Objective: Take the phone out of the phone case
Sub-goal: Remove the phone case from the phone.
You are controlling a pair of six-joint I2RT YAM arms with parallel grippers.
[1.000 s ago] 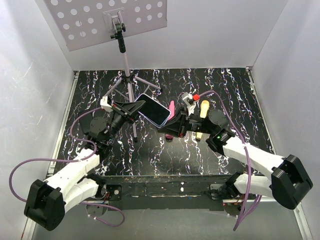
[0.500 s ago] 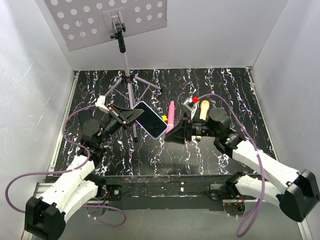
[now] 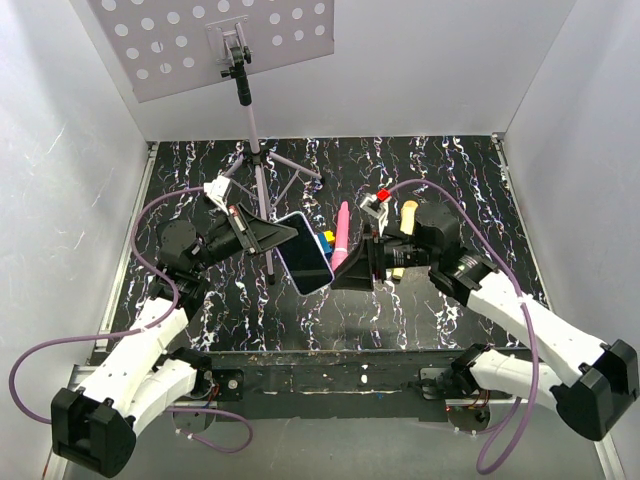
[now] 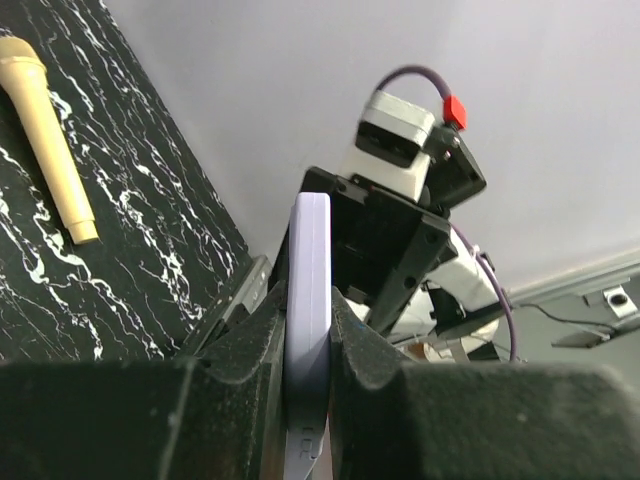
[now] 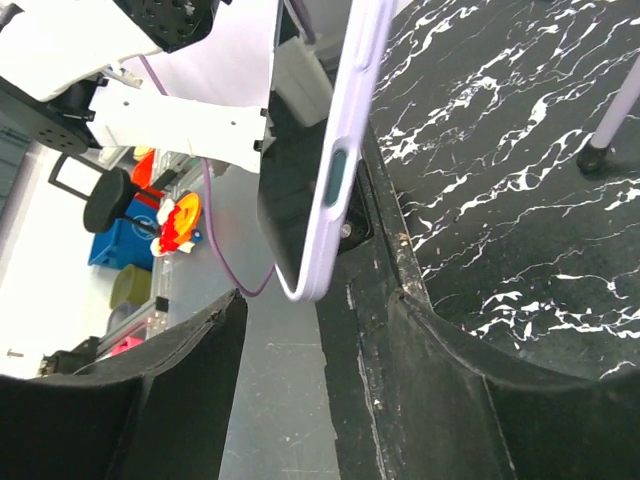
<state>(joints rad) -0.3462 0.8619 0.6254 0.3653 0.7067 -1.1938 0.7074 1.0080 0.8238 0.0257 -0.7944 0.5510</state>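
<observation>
Top external view: a black tabletop veined with white marbling (image 3: 450, 180) sits inside a box of plain white walls (image 3: 60, 150). A white perforated panel (image 3: 200, 40) leans at the back, and a thin metal tripod stand (image 3: 258, 160) rises in front of it. A pink stick-shaped object (image 3: 342, 232) and a beige microphone-shaped toy (image 3: 408, 218) lie on the marbling near the right arm.

The flat smartphone with a glossy dark screen (image 3: 303, 250) hangs tilted above the middle of the table, between the two arms. It sits inside the thin pale lavender shell with rounded corners (image 4: 308, 330), whose rim frames the screen all round.

The left gripper (image 3: 275, 236) is clenched on the shell. The left wrist view shows the lavender edge pinched between both black fingers. The right gripper (image 3: 352, 270) is released, its fingers spread. In the right wrist view the shell's lower corner hangs in the gap between them, touching neither.
</observation>
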